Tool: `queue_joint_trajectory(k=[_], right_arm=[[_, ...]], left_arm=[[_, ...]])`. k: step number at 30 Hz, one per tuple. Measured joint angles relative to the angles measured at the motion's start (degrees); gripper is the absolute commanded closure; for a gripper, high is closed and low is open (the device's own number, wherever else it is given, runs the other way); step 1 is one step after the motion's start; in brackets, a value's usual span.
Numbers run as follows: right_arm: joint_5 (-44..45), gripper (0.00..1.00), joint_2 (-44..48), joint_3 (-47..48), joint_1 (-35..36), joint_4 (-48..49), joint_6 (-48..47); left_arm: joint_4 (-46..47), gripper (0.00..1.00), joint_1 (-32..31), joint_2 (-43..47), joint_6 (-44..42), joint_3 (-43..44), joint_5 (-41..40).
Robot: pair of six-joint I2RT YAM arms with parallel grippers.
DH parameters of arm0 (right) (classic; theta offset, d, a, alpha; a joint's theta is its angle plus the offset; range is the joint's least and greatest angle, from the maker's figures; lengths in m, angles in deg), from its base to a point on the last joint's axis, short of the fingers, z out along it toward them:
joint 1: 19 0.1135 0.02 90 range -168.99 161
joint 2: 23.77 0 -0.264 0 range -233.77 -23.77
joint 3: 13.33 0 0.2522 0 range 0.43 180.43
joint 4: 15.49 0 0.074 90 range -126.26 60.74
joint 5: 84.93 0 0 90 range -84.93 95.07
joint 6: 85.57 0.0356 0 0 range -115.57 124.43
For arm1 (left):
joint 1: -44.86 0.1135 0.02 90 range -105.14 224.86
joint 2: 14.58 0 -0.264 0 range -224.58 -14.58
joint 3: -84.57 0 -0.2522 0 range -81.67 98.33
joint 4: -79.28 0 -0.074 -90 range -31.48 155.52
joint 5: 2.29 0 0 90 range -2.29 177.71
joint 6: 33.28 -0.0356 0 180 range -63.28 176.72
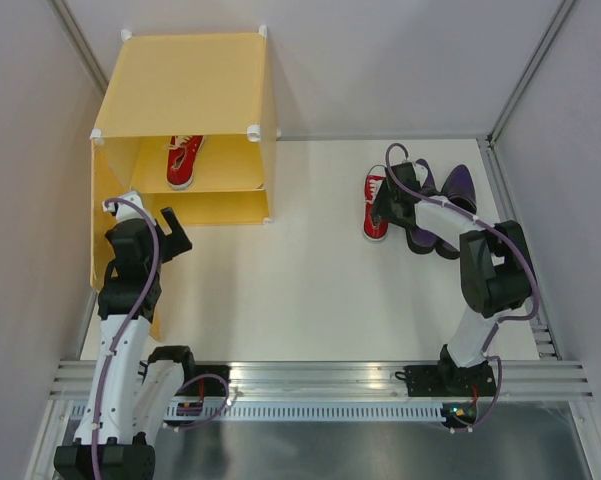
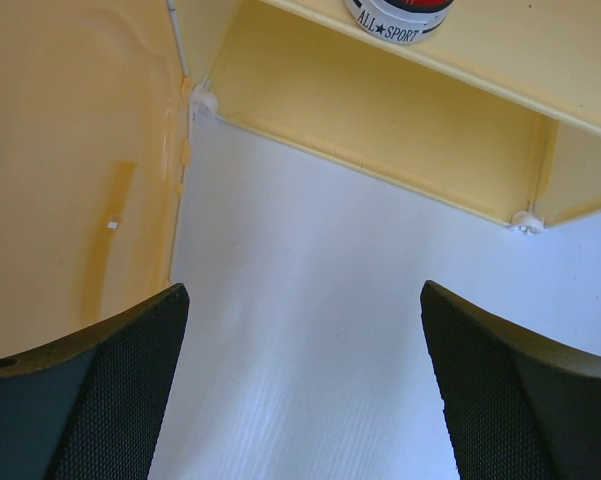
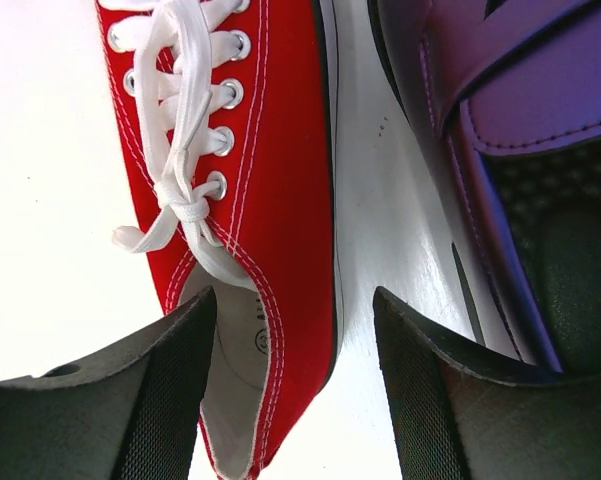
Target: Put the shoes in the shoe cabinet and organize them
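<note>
The yellow-orange shoe cabinet (image 1: 185,85) stands at the far left with its door (image 1: 100,235) swung open. One red sneaker (image 1: 183,160) lies on its inner shelf; its heel shows in the left wrist view (image 2: 397,18). My left gripper (image 1: 175,232) is open and empty in front of the lower compartment (image 2: 380,110). The other red sneaker (image 1: 374,225) lies at the right beside the two dark purple shoes (image 1: 462,185). My right gripper (image 3: 295,390) is open astride that sneaker's (image 3: 270,150) heel side wall, one finger in its opening, the other between it and a purple shoe (image 3: 520,110).
The cabinet door (image 2: 60,150) stands close on the left of my left gripper. Grey walls close the table in on the left, far and right sides. A metal rail (image 1: 320,380) carries both arm bases at the near edge.
</note>
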Motion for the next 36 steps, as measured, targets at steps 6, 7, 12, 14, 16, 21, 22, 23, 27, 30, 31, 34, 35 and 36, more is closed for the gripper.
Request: queue_joint_trajectory(k=[6, 7, 12, 14, 16, 21, 22, 23, 27, 30, 31, 34, 35, 36], right_arm=[[-0.4, 0.31, -0.2, 0.4, -0.1, 0.2, 0.0], [-0.5, 0.32, -0.4, 0.6, -0.1, 0.3, 0.0], [-1.0, 0.5, -2.9, 0.7, -0.1, 1.0, 0.1], [-1.3, 0.6, -3.8, 0.4, -0.1, 1.0, 0.0], [-1.3, 0.75, -4.0, 0.1, -0.1, 1.0, -0.1], [-0.3, 0.99, -3.1, -0.8, -0.5, 0.5, -1.3], [-0.4, 0.99, -2.8, -1.0, -0.5, 0.5, -1.4], [-0.3, 0.99, -2.5, -1.4, -0.3, 0.5, -1.4], [-0.3, 0.99, 0.0, -3.1, 2.3, -1.9, -2.2], [-0.8, 0.99, 3.4, -5.3, 7.0, -4.8, -2.4], [-1.0, 1.0, 4.6, -6.0, 8.7, -5.7, -2.4], [-1.9, 0.99, 8.0, -7.2, 14.6, -8.0, -2.1], [-2.3, 0.99, 8.9, -7.4, 16.7, -8.5, -1.7], [-2.4, 0.99, 9.7, -7.5, 18.7, -8.9, -1.3]], left_arm=[[0.0, 0.01, 0.0, 0.0, 0.0, 0.0, -0.1], [0.0, 0.01, 0.0, 0.0, 0.0, 0.0, -0.2], [0.0, 0.01, 0.0, 0.0, 0.0, 0.0, -1.2], [0.0, 0.01, 0.0, 0.0, 0.0, 0.0, -1.3], [0.0, 0.01, 0.0, 0.0, 0.0, 0.0, -1.3], [0.0, 0.01, 0.0, 0.0, 0.0, 0.0, -1.4], [0.0, 0.01, 0.0, 0.1, 0.0, 0.0, -1.4], [0.0, 0.01, 0.0, 0.2, 0.0, 0.0, -1.5], [0.0, 0.02, 0.0, 0.7, 0.0, 0.0, -1.5], [0.0, 0.01, 0.0, 0.9, 0.0, 0.0, -1.5], [0.0, 0.01, 0.0, 0.9, 0.0, 0.0, -1.5], [0.0, 0.01, 0.0, 1.0, 0.0, 0.0, -1.5], [0.0, 0.01, 0.0, 1.1, 0.0, 0.0, -1.5], [0.0, 0.01, 0.0, 1.2, 0.0, 0.0, -1.5]])
